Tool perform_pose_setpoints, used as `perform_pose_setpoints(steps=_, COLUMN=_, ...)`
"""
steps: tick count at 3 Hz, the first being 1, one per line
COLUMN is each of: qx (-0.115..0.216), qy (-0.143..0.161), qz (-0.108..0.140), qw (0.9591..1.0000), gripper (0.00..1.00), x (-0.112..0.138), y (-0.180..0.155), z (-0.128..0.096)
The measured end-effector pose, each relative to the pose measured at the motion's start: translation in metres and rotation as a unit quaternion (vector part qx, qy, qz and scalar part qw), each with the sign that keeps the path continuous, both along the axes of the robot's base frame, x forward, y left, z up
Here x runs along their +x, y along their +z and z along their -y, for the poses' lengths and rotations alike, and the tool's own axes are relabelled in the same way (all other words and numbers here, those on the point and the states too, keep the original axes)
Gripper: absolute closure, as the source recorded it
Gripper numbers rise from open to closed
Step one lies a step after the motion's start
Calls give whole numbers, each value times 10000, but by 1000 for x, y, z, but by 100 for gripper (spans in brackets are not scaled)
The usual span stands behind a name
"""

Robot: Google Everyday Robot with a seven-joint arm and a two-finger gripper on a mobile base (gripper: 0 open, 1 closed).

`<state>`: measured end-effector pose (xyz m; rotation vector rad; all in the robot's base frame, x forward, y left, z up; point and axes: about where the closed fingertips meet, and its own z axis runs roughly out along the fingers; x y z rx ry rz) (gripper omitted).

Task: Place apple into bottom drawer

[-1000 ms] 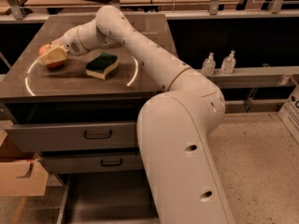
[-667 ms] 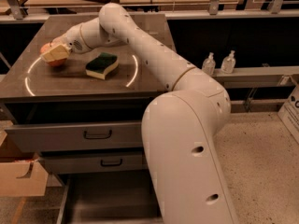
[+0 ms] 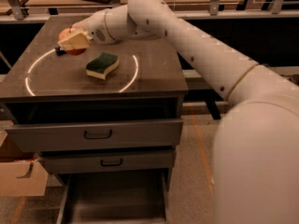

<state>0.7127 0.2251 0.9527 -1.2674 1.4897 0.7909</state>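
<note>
The red-orange apple (image 3: 74, 50) is caught between the cream fingers of my gripper (image 3: 72, 41) over the back left of the cabinet top (image 3: 154, 64), well above the surface. The fingers cover most of the apple, and only its top and bottom edges show. The gripper is shut on it. The bottom drawer (image 3: 112, 197) is pulled open below, at the front of the cabinet. Its dark inside is bare, with thin grey side walls.
A green and yellow sponge (image 3: 102, 65) lies on the cabinet top to the right of the gripper, inside a pale ring of light. The top drawer (image 3: 93, 134) and middle drawer (image 3: 107, 161) have black handles. A cardboard box (image 3: 18, 183) stands on the floor at the left. My arm's big white body fills the right side.
The gripper has moved up and to the right with the apple in it, away from the left edge of the cabinet top. The sponge has not moved.
</note>
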Motion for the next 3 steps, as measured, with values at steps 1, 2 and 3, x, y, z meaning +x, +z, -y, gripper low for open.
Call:
perform_pose_setpoints(steps=1, qx=72, qy=252, qz=-18, qw=9997, gripper=100, x=-42, y=-9, z=20)
perform_pose_setpoints(steps=2, qx=187, qy=603, qz=-10, qw=9980, gripper=100, x=-84, y=-17, z=38)
perform_pose_setpoints(steps=3, qx=311, qy=749, qz=-11, qw=9967, gripper=100, x=-121, y=-18, z=58)
